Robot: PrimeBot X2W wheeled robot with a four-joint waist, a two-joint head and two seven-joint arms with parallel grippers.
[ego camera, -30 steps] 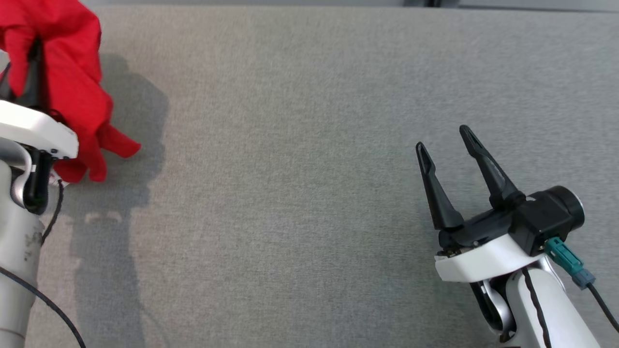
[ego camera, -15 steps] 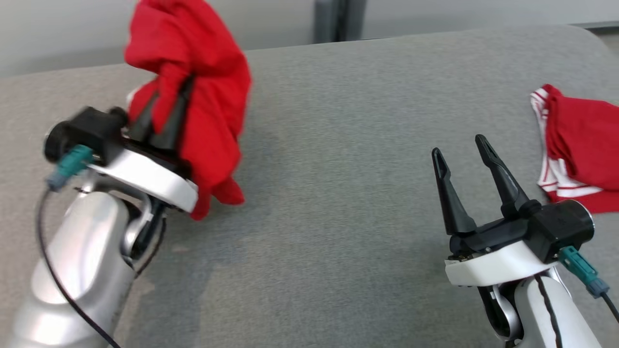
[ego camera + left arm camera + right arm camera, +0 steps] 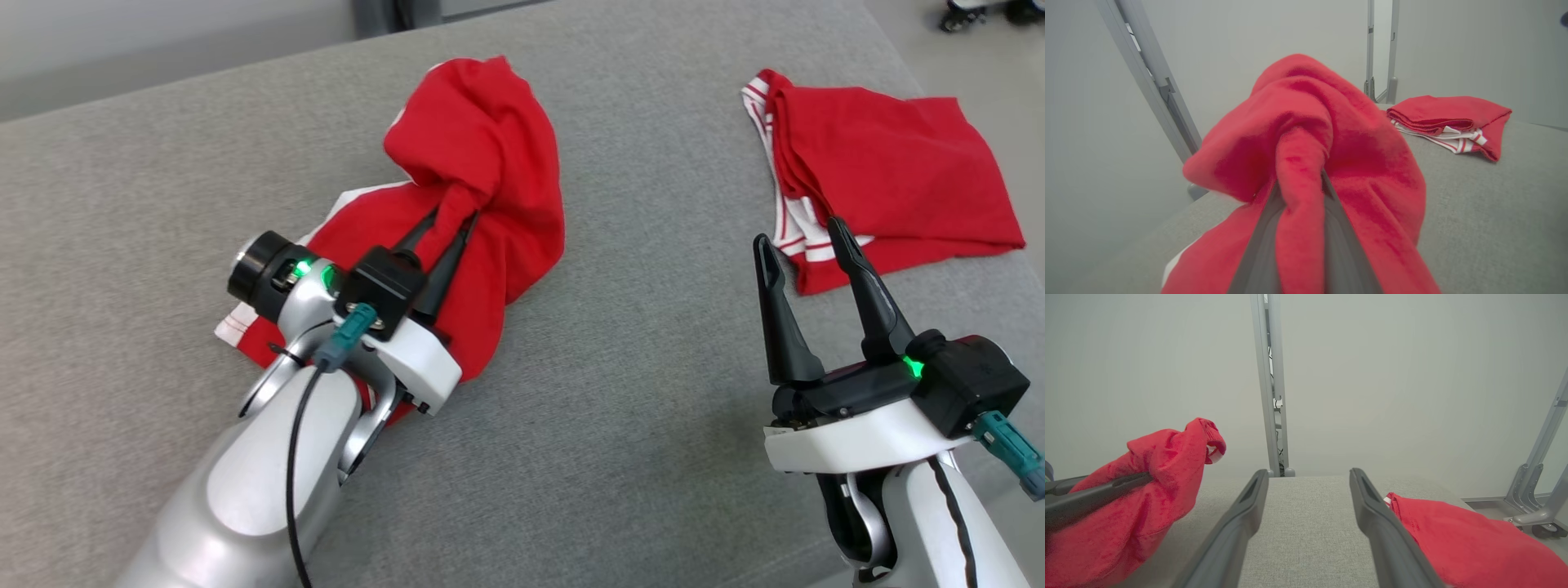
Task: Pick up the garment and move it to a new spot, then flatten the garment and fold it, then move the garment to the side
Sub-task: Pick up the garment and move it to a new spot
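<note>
Left gripper (image 3: 451, 219): forearm angled forward, pinching the bunched red garment (image 3: 498, 139). Right gripper (image 3: 800, 230): mine too, fingers spread, pointing forward.

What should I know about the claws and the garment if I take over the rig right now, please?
Left claw: shut on the bunched red garment, raised over the grey surface; its lower part seems to trail on it.
Right claw: open, empty, near a folded red garment.
Done: pickup.
Left: set down, flatten, fold, move aside.
</note>
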